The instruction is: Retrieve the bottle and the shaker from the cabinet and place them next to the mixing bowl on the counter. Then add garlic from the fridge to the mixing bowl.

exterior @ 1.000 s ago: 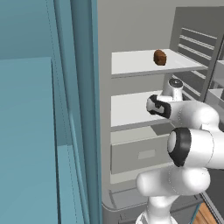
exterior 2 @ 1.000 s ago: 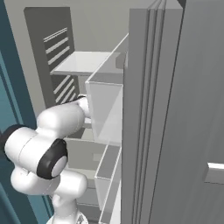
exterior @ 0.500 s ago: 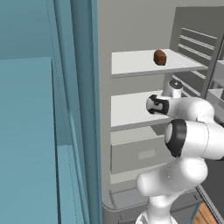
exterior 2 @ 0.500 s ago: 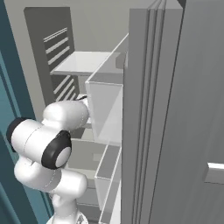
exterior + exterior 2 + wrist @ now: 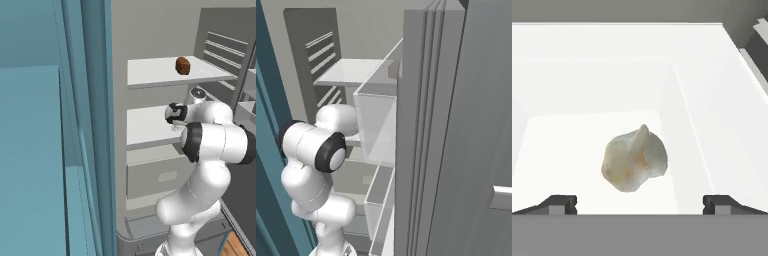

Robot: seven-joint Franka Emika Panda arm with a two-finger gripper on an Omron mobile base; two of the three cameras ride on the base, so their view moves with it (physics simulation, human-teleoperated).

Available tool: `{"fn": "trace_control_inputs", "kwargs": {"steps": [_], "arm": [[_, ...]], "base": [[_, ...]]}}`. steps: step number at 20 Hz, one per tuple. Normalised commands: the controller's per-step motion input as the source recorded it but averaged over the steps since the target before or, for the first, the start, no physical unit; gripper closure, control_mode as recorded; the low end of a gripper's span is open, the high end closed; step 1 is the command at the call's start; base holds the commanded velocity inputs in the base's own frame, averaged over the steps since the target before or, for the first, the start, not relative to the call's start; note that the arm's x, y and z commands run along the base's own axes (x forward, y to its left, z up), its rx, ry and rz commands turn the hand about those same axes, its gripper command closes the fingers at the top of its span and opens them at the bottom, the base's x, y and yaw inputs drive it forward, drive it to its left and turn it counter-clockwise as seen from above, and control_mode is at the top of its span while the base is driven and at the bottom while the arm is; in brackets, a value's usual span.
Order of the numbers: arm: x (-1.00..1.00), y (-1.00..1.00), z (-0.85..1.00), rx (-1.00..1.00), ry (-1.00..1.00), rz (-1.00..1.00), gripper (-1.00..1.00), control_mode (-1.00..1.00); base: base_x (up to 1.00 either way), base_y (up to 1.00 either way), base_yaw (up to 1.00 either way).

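A pale, knobbly head of garlic (image 5: pixel 634 160) lies on a white fridge shelf (image 5: pixel 572 145), close to a raised white wall on its right. My gripper (image 5: pixel 640 203) hangs just in front of it, open. Its fingertips (image 5: pixel 559 203) stand wide on either side and touch nothing. In the left base view my hand (image 5: pixel 176 113) reaches over the middle shelf (image 5: pixel 145 127) of the open fridge (image 5: pixel 150 35). The bottle, shaker, cabinet, mixing bowl and counter are out of view.
A small brown lump (image 5: pixel 183 65) sits on the upper shelf. Below the middle shelf is a pale grey drawer (image 5: pixel 155 175). The fridge door with clear bins (image 5: pixel 378 130) stands close on the right. A teal panel (image 5: pixel 50 150) fills the left.
The hand has edged slightly left over the middle shelf, and the elbow has swung up and left. The jaws have stayed wide.
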Motion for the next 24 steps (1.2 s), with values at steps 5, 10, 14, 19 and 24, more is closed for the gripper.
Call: {"fn": "trace_control_inputs", "kwargs": {"steps": [5,10,14,19,24], "arm": [[0.45,-0.01,-0.14,0.0,0.0,0.0,-1.0,-1.0],[0.0,0.0,-0.21,0.0,0.04,0.0,-1.0,-1.0],[0.0,0.0,-0.16,0.0,0.01,0.0,-1.0,-1.0],[0.0,0.0,-0.18,0.0,0.0,0.0,-1.0,-1.0],[0.03,0.0,-0.22,0.0,0.0,0.0,-1.0,-1.0]], "base": [[0.0,0.0,0.0],[0.0,0.0,0.0],[0.0,0.0,0.0],[0.0,0.0,0.0],[0.0,0.0,0.0]]}}
